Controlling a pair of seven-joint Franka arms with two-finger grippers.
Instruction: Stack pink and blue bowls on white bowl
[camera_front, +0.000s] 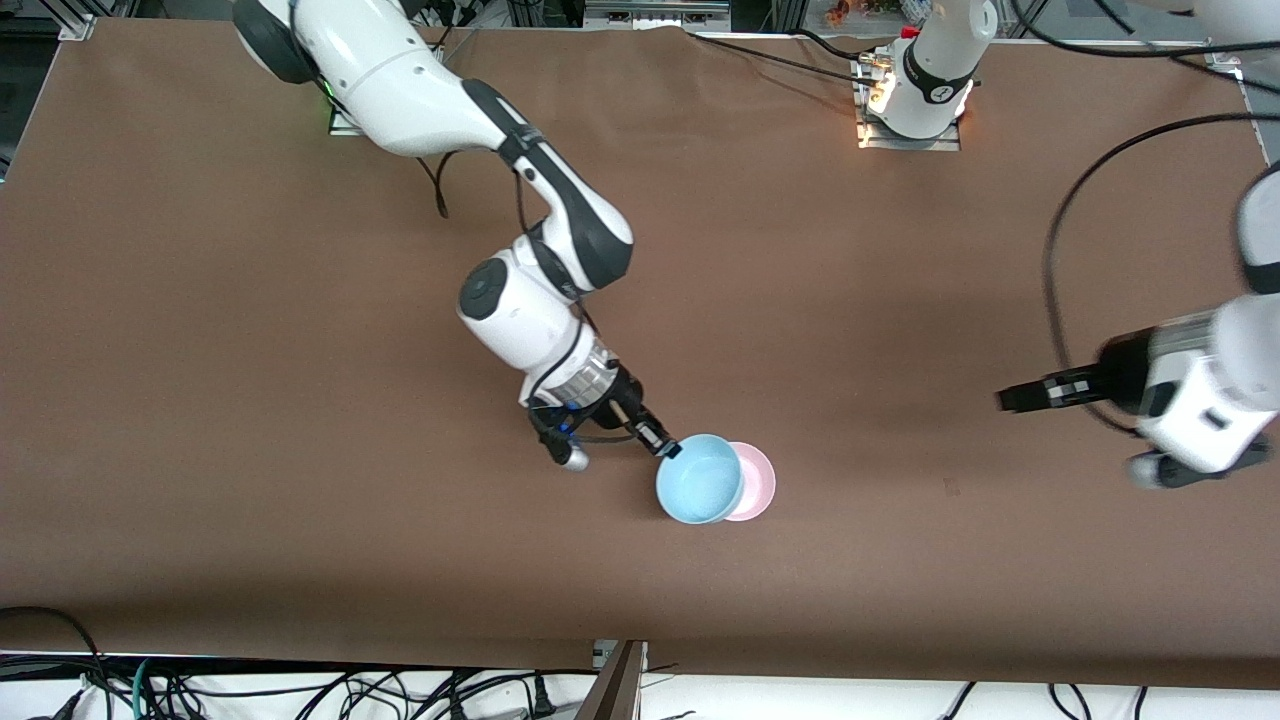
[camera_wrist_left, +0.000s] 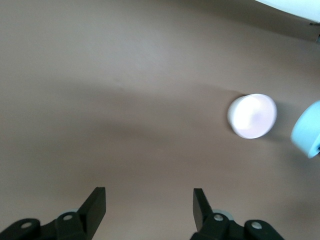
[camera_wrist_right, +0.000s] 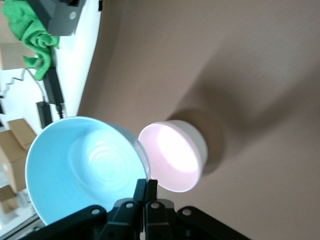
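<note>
My right gripper (camera_front: 668, 446) pinched the blue bowl (camera_front: 699, 479) by its rim, lifted and tilted over the pink bowl (camera_front: 757, 480) on the table (camera_front: 250, 400); my left gripper (camera_wrist_left: 149, 206) moved, fingers spread, holding nothing.

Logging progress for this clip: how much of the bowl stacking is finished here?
Looks done: the pink bowl seems to sit in a white bowl, whose outer wall shows in the right wrist view. In hand: the right gripper is shut on the rim of the blue bowl, held over the pink one. Left: seating the blue bowl and releasing. The left gripper moves open over bare table near its own end.
</note>
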